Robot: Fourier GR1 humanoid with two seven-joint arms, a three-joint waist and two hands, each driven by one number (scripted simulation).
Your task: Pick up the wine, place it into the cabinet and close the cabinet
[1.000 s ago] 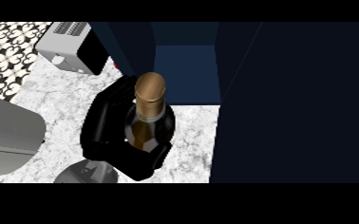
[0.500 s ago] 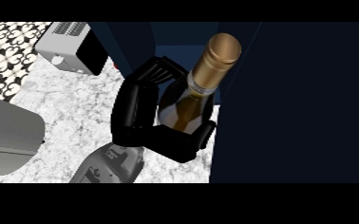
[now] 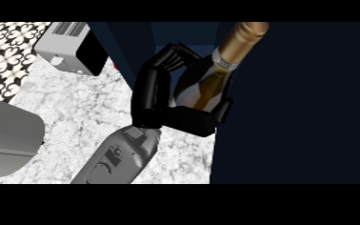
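Observation:
The wine bottle (image 3: 202,88), dark glass with a gold foil neck (image 3: 243,35), is held off the marble counter (image 3: 77,105), its neck tilted up and to the right. My left hand (image 3: 151,93) is shut on its body: fingers (image 3: 171,59) curl round the far side and the thumb (image 3: 211,117) crosses the near side. The bottle sits at the dark blue cabinet's opening (image 3: 179,33), just left of the open door (image 3: 288,100). My right hand does not show.
A silver box-shaped appliance (image 3: 70,50) stands at the back left on the counter, with a small red thing (image 3: 115,66) beside it. A grey rounded object (image 3: 17,138) lies at the left edge. Patterned tiles (image 3: 17,52) fill the far left.
My left hand has carried the bottle up and to the right, from over the counter to the cabinet opening. The bottle's neck now leans further right.

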